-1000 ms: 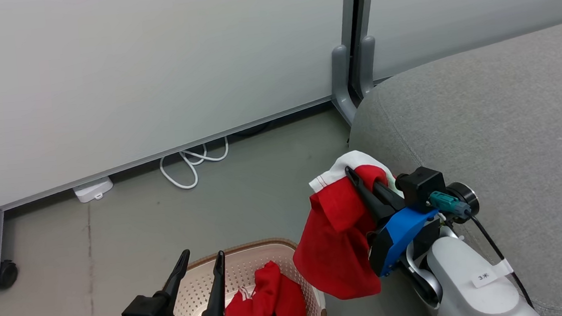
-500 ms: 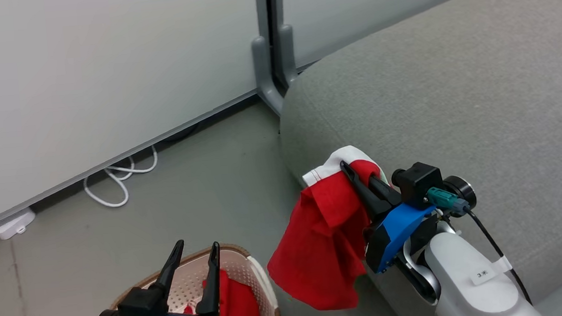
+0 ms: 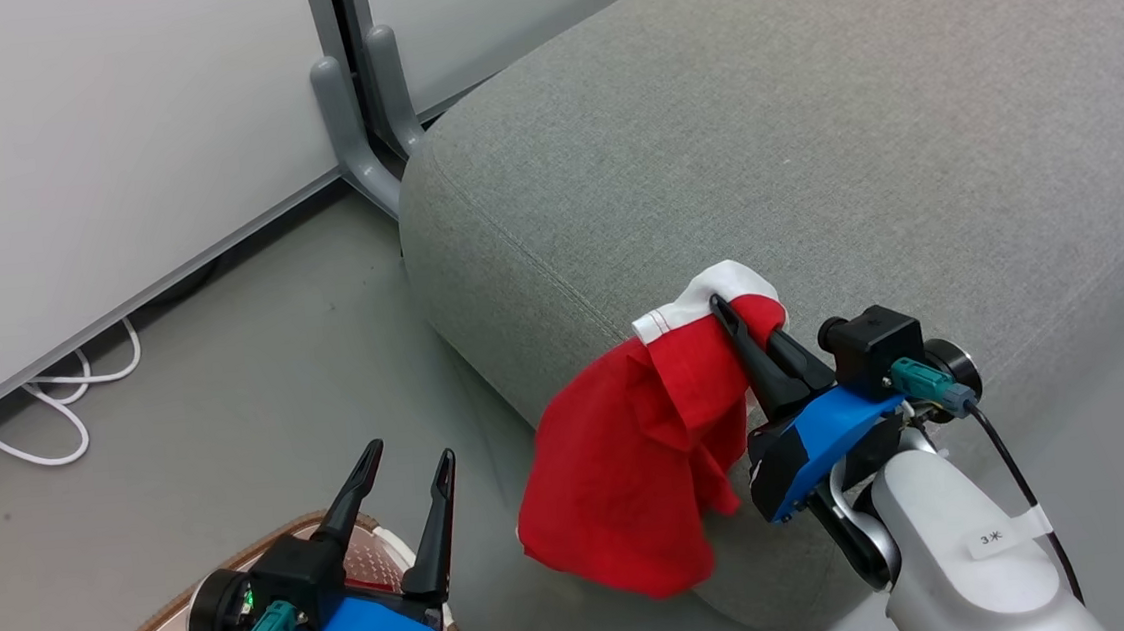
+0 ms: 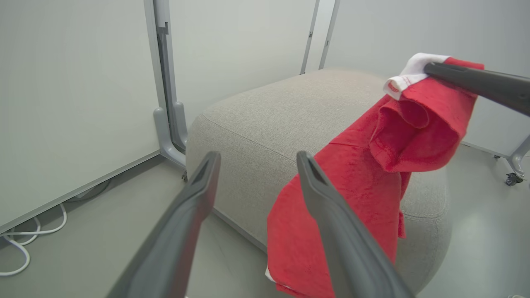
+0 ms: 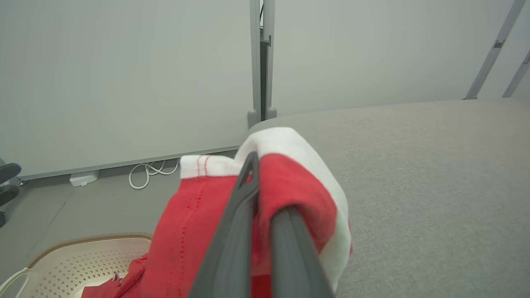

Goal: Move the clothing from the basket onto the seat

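My right gripper (image 3: 722, 305) is shut on the red garment with white stripes (image 3: 624, 471), which hangs from the fingers against the front left corner of the grey seat (image 3: 809, 136). The right wrist view has its fingers (image 5: 242, 194) pinching the cloth (image 5: 194, 223) at the seat's edge (image 5: 414, 165). My left gripper (image 3: 411, 451) stands open and empty above the cream basket (image 3: 269, 539), at the lower left. In the basket (image 5: 62, 256) lies a plain red garment (image 5: 120, 285). The left wrist view looks between its open fingers (image 4: 257, 155) at the hanging cloth (image 4: 352, 186) and the seat (image 4: 269, 111).
White partition panels stand behind, with a grey panel foot (image 3: 356, 121) next to the seat's back left corner. A white cable (image 3: 57, 395) loops on the grey floor under the left panel, with a white adapter (image 5: 83, 179) beside it. A caster (image 4: 511, 179) stands beyond the seat.
The head camera has swung to the right: the seat takes up more of the picture and the basket sits lower left. The right gripper keeps hold of the striped garment; the left stays open.
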Controlling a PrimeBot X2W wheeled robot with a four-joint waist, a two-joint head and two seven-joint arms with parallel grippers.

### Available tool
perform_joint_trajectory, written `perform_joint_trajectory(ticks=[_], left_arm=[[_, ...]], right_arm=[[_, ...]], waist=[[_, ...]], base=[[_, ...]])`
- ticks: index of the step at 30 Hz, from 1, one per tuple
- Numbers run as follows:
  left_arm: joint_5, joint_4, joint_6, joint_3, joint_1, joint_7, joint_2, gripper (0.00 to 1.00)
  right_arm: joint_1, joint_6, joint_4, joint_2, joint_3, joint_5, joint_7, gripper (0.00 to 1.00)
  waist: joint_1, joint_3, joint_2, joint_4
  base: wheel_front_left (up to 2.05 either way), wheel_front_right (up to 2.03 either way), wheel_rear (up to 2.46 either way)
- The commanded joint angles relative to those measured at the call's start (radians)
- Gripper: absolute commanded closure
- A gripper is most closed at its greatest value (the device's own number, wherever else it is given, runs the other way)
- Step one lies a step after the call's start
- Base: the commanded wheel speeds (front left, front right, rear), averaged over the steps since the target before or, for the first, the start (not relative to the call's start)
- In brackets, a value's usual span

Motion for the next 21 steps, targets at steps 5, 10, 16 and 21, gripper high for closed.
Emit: perform_joint_trajectory(ticks=[5, 10, 16, 21], left_arm=[[-0.016, 0.019, -0.001, -0.029, -0.046, -0.005, 0.014, 0.00], [-0.033, 0.032, -0.001, -0.054, -0.069, -0.005, 0.021, 0.00], [-0.039, 0.038, -0.001, -0.055, -0.080, -0.005, 0.029, 0.00], [-0.032, 0.027, -0.001, -0.035, -0.070, -0.005, 0.035, 0.00]], right_arm=[[0.026, 0.000, -0.019, 0.000, -0.033, -0.019, -0.012, 1.00], [0.040, 0.000, -0.034, 0.000, -0.048, -0.024, -0.012, 1.00], [0.025, 0.000, -0.041, 0.000, -0.057, -0.015, 0.002, 1.00], [-0.044, 0.000, -0.028, 0.000, -0.055, 0.016, 0.031, 1.00]], waist=[[0.0000, 0.020, 0.0000, -0.013], [0.0000, 0.025, 0.0000, -0.015], [0.0000, 0.028, 0.0000, -0.013], [0.0000, 0.044, 0.0000, -0.011]], base=[[0.00, 0.00, 0.00], [0.00, 0.00, 0.00], [0.00, 0.00, 0.00], [0.00, 0.00, 0.00]])
